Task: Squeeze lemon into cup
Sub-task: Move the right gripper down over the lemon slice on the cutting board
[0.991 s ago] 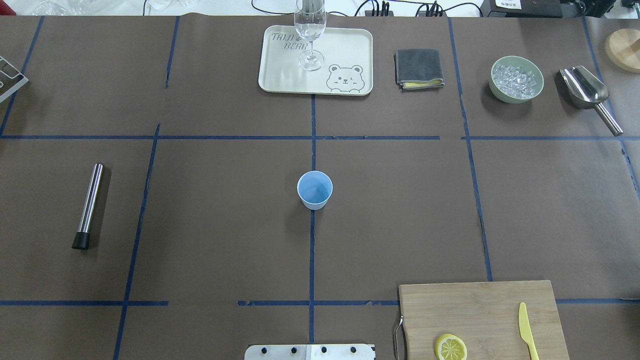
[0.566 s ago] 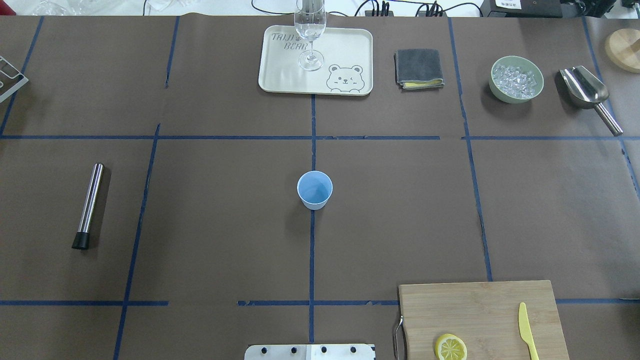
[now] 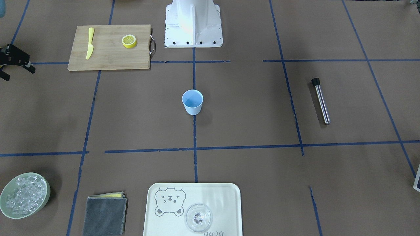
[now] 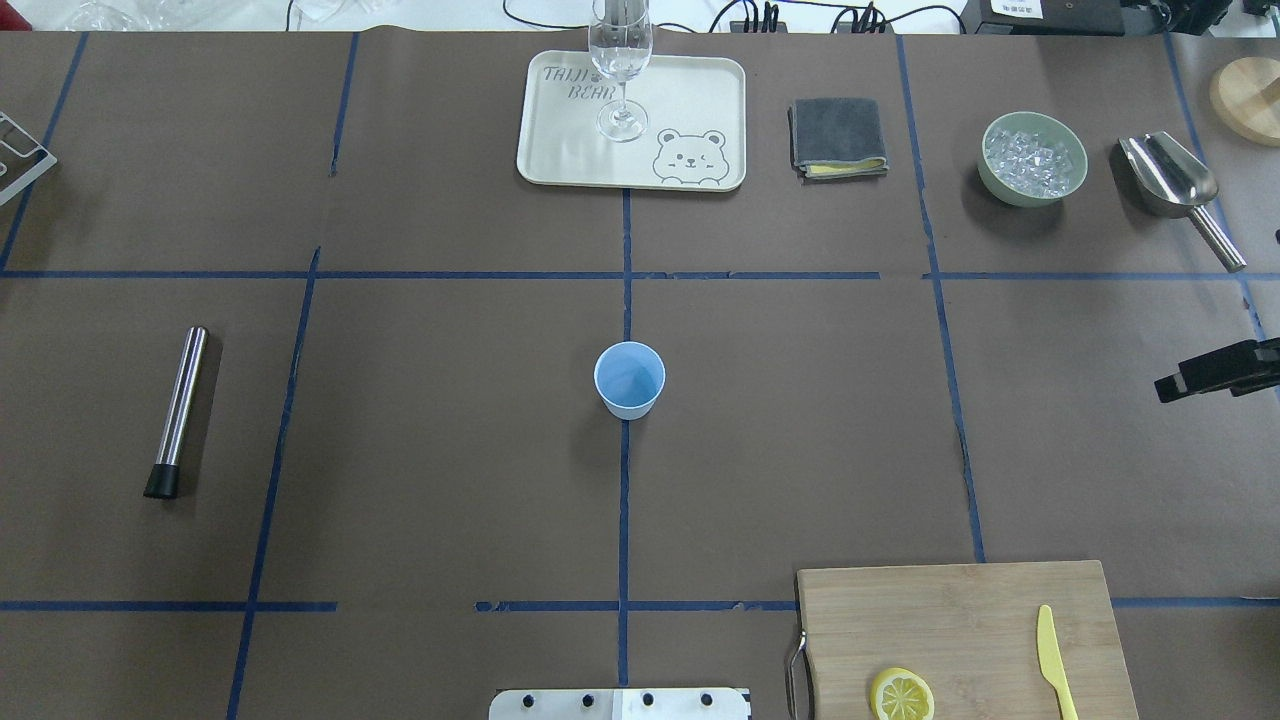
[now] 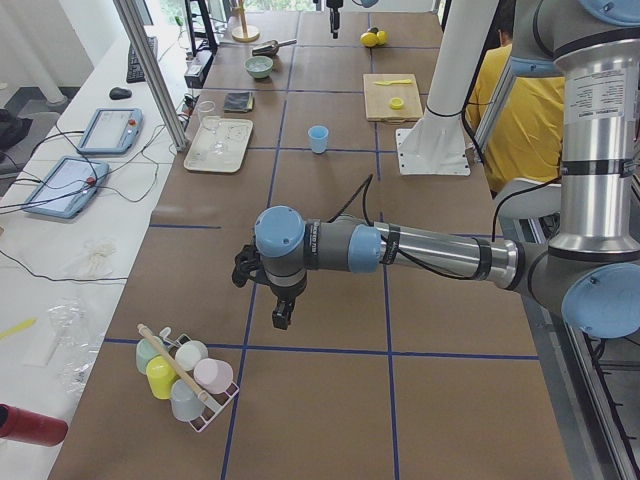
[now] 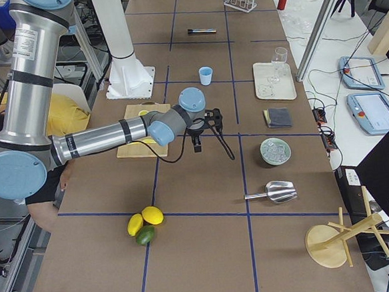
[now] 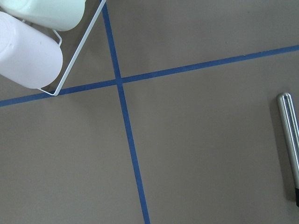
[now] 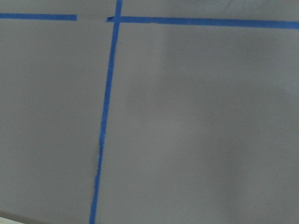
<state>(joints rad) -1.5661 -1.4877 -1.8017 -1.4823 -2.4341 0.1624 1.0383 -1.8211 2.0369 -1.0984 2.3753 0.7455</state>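
Centrally, cup (image 4: 629,380) upright, lemon (image 4: 901,696) on cutting board (image 4: 950,620); right tool (image 4: 1172,384), left tool (image 5: 281,316) — both wide open

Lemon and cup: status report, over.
Right gripper hovering far right, left gripper off by the wire rack, both jaws open. Lemon cut face up on cutting board, untouched; cup upright mid-table. No obstruction seen between them.

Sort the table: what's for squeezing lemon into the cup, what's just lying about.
For the job: lemon, cup.
Lying about: yellow knife, cutting board, wine glass, tray, grey cloth, bowl of ice, metal scoop, steel rod.
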